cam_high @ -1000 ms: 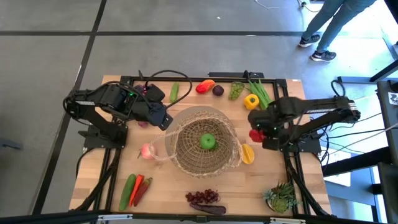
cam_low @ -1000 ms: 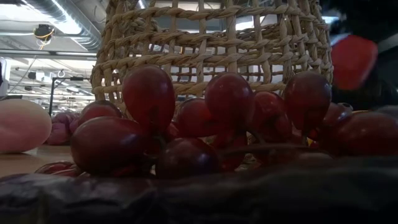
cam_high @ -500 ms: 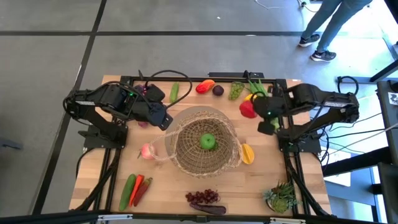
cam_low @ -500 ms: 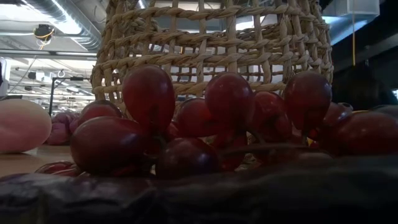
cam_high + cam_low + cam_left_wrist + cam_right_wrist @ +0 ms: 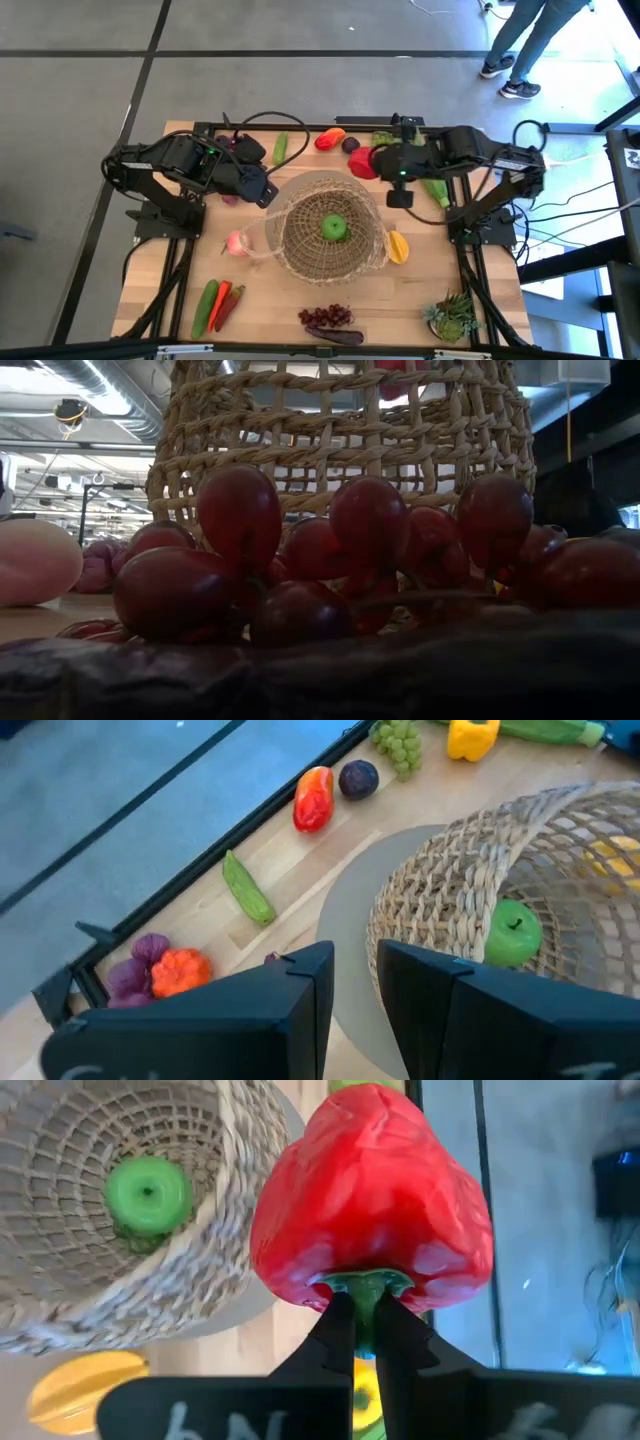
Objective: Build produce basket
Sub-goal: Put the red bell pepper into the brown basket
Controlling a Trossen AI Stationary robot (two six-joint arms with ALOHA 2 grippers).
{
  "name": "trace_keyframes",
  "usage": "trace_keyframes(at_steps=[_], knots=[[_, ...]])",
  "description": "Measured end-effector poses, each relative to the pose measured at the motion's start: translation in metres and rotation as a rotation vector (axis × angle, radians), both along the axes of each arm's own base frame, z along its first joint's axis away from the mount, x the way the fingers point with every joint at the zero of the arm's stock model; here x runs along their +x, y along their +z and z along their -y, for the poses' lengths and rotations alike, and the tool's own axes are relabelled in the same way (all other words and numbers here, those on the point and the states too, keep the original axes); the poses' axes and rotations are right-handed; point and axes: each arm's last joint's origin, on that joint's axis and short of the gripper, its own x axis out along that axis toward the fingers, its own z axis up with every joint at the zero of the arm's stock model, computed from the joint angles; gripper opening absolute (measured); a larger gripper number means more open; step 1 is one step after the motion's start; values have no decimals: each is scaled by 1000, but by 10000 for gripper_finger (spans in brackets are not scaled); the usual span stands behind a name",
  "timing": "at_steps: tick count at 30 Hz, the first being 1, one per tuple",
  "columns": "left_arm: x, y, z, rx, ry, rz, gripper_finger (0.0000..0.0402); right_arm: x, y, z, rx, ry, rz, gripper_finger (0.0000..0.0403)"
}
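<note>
One green apple lay in the basket, which sat mid-table. The right gripper was clamped on the stem of a red pepper, held just beside the far rim. To my eye this was the carrying step; next it needed to come over the opening and let go. The left gripper, fingers slightly apart and holding nothing, waited at the basket's left side.

Robot lab, grey floor, ceiling ducts, wooden bench
</note>
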Motion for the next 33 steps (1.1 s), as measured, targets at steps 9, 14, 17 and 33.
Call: trace_keyframes(at_steps=[9,14,17,33], knots=[[8,6,1,111,-103,9,69,37,12,-27,15,262,16,6],[8,6,2,150,-152,-30,69,54,4,-47,38,339,13,6],[8,6,4,172,-193,-56,69,71,-10,-55,67,364,-17,6],[7,4,6,209,-384,-171,69,145,-109,-74,244,359,-253,6]])
